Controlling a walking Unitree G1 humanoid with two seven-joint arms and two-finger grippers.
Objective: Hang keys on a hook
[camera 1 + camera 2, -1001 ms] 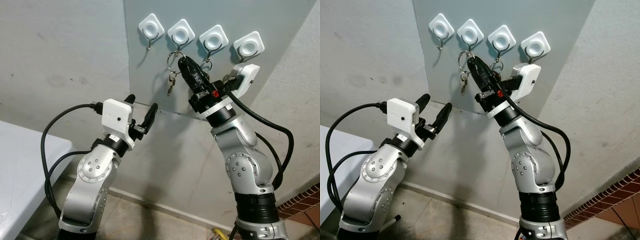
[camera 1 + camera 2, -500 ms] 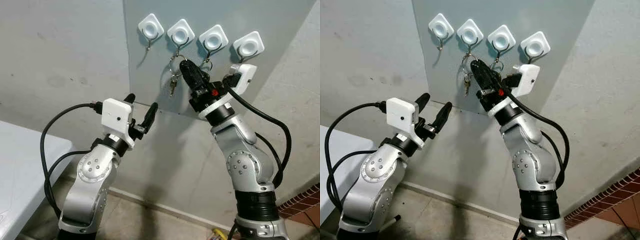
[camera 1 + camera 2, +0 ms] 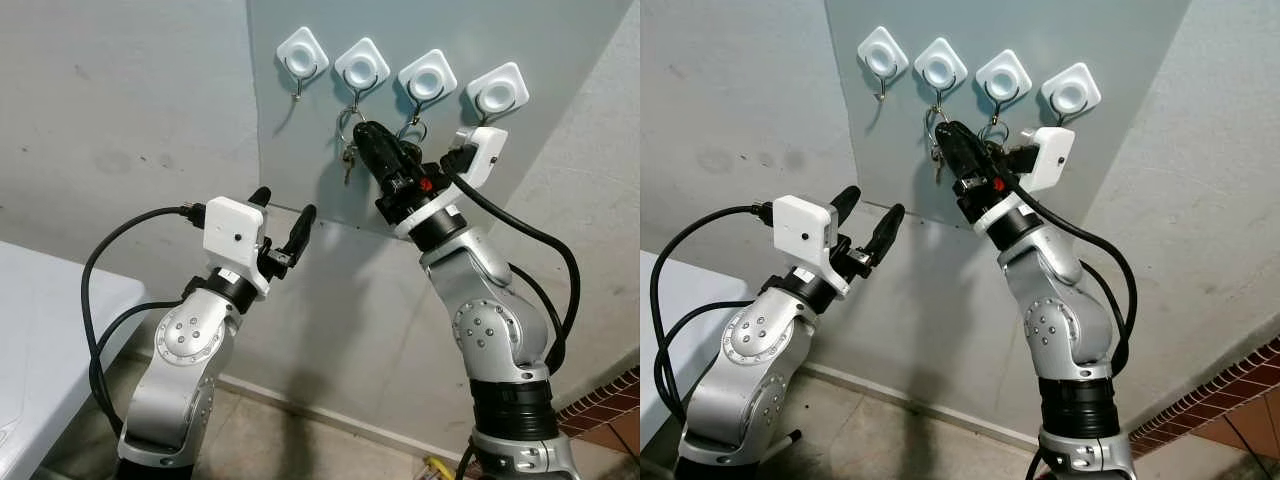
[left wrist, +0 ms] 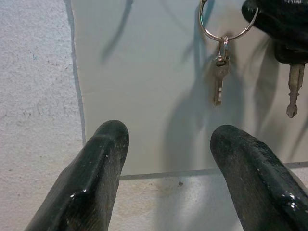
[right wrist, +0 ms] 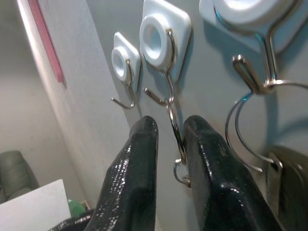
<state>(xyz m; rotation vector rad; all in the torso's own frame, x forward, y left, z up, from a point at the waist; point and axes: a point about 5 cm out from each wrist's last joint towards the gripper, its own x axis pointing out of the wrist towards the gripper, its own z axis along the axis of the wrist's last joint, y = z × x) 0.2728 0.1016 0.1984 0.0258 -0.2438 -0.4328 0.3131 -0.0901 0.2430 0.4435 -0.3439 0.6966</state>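
One silver key ring [image 5: 176, 129] with its small dangling key [image 4: 220, 83] has stayed at about the same height in the last second and now appears looped on the second white square wall hook [image 3: 361, 68], my right tool [image 3: 366, 139] slightly open by it; backing away looks next. Just beside hangs another ring with keys [image 5: 250, 137] on the third hook [image 3: 427, 79], crowding my retreat. My left tool [image 3: 282, 216] waits below, spread wide, to the right of the white desk [image 3: 40, 330].

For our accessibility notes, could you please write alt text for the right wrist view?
The right gripper's two black fingers stand apart by a loose metal key ring just below the second hook on a grey wall panel. Another white-based hook sits beyond it, and a neighbouring hook already carries a ring.
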